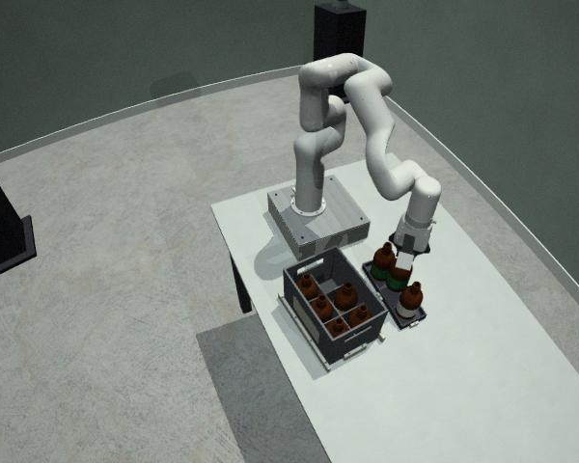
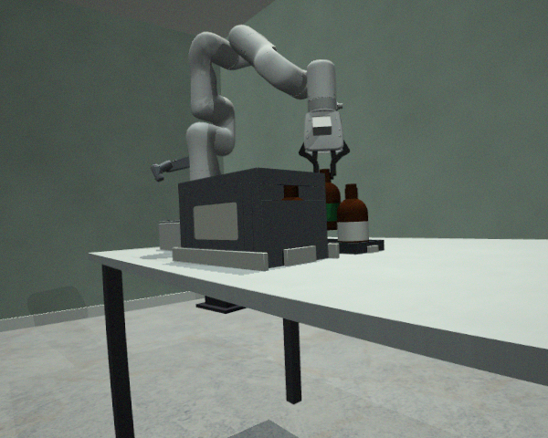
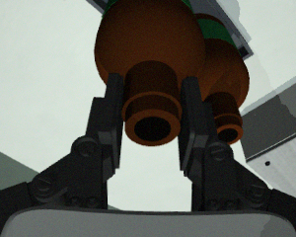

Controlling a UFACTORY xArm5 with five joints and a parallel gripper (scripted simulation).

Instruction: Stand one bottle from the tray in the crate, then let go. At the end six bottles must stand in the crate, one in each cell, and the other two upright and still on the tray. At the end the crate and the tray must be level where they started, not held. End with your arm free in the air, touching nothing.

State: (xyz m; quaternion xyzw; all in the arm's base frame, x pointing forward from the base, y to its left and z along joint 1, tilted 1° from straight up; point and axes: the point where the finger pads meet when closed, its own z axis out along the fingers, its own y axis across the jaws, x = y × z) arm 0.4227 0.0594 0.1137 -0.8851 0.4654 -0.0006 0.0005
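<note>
While hanging over tray, gripper clamped on neck of middle green-band bottle, directly below.

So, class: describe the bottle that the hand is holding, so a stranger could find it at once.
Find the dark crate on the white table; beside it lies a narrow tray with three brown bottles. The held bottle is the middle one, green-banded, its neck between the hand fingers.
</note>
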